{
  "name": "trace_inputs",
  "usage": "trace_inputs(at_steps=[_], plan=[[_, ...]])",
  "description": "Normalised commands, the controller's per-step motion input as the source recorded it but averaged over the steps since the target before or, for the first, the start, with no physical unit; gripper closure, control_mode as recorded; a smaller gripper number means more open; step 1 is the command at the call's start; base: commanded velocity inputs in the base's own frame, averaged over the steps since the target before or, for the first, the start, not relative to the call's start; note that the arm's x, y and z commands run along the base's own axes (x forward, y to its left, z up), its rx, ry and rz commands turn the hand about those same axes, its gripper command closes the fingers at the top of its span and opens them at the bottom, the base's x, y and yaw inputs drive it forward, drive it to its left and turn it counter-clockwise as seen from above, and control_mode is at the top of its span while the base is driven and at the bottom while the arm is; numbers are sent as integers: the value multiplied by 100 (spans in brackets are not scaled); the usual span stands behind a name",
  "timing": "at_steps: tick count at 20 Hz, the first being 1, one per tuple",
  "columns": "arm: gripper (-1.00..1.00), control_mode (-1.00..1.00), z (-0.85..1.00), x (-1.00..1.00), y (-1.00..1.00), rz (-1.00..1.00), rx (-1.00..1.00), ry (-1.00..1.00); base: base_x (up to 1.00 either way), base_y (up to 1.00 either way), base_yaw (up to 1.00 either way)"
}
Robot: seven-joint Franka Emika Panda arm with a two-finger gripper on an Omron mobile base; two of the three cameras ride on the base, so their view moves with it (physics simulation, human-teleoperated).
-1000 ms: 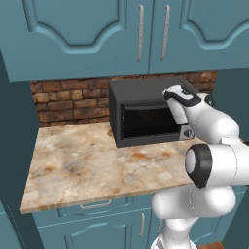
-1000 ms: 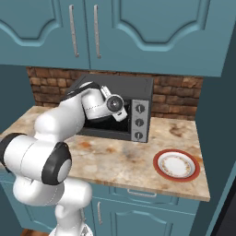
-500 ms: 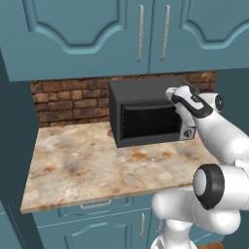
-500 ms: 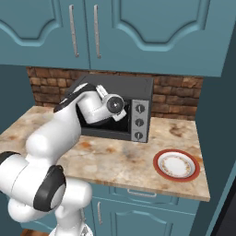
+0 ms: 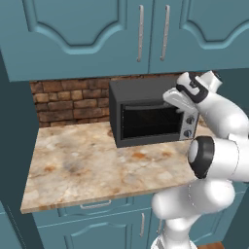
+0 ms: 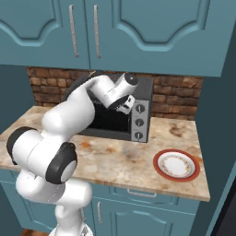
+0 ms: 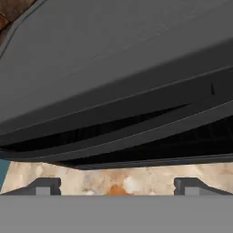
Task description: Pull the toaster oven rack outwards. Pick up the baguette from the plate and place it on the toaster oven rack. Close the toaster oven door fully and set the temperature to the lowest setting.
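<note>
Toaster oven (image 5: 151, 114) is seen mid-frame on the marble bench (image 5: 87, 160), door (image 5: 148, 120) apparently shut or nearly so; the plate (image 6: 177, 165) at lower right of the right base view looks bare, so the baguette is judged already loaded inside, rack not visible. Hand (image 7: 116, 185) is held spread wide at the oven's upper front edge, nothing pinched. Temperature knob (image 6: 139, 109) judged still to be set. Brick backsplash (image 5: 68, 99) and teal cabinets (image 5: 97, 34) are noted above
</note>
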Motion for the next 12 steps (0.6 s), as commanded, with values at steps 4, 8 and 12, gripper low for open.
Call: trace_inputs(at_steps=[4,8,12], plan=[[-100,-100,-26,0,-13,17,-10,-3,0,0,0],[-100,-100,-39,-29,-5,7,-6,-5,0,0,0],[-100,-100,-37,-73,0,0,-4,-22,0,0,0]])
